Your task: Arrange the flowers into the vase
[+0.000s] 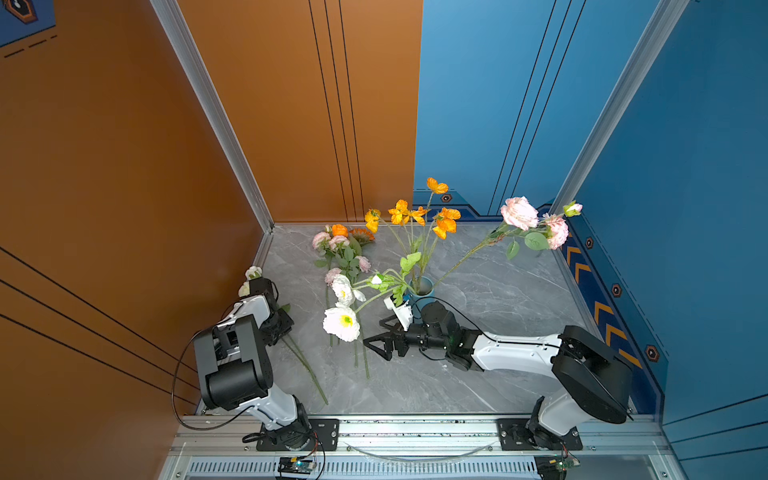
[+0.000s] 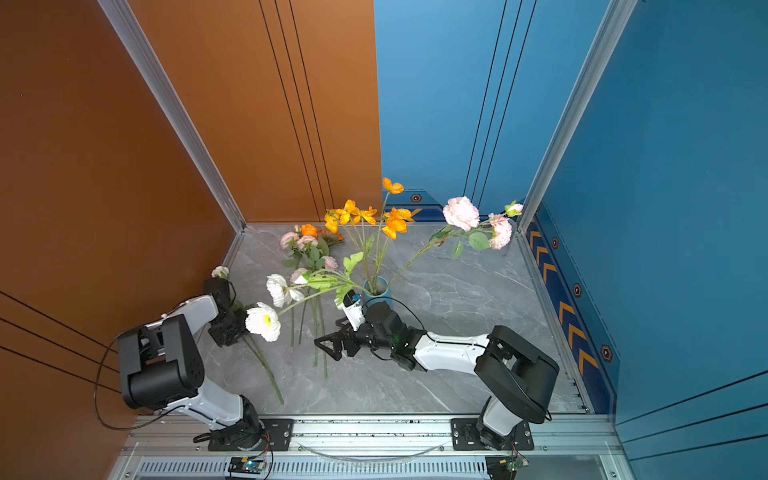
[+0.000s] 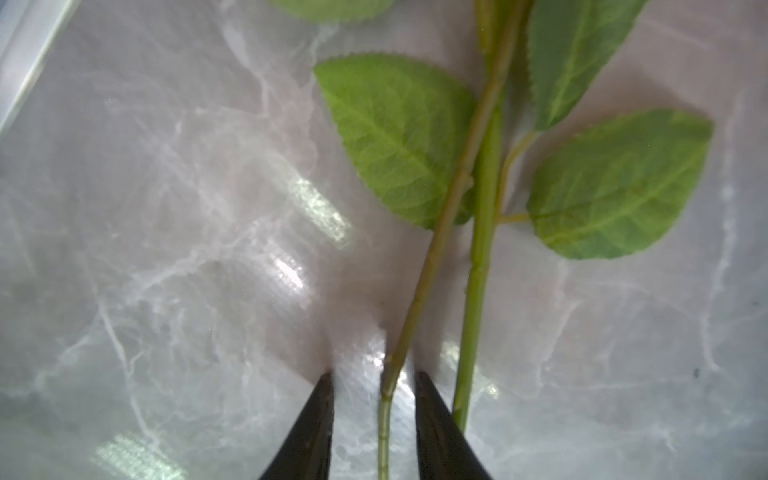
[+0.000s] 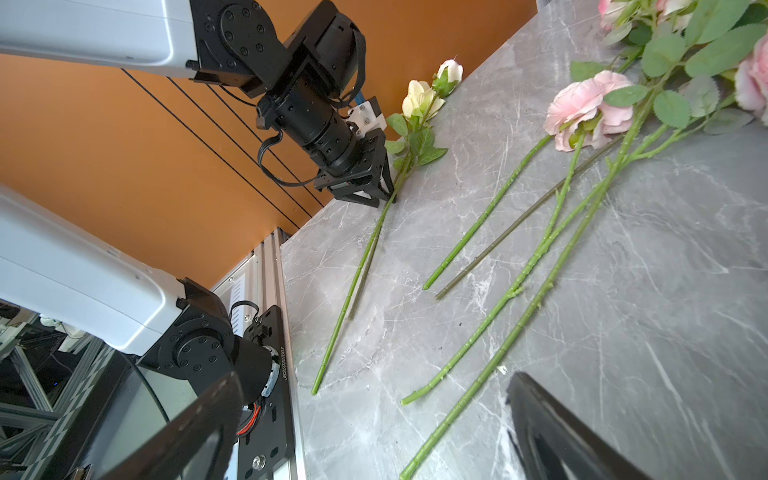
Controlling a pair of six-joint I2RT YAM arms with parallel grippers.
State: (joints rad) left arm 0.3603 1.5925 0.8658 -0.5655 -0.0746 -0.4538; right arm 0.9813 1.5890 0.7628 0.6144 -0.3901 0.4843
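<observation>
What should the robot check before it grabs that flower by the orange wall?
1. One stem between the jaws of left gripper: ok.
2. The second stem outside them: ok.
3. Jaws shut on stem: not ok, gaps on both sides.
4. The right gripper open, empty: ok.
5. The vase upright: ok.
6. Room left in vase: cannot tell.

grey marbled table (image 1: 478, 374), teal vase (image 1: 428, 293), orange flowers (image 1: 445, 222), pink flowers (image 1: 518, 212)
</observation>
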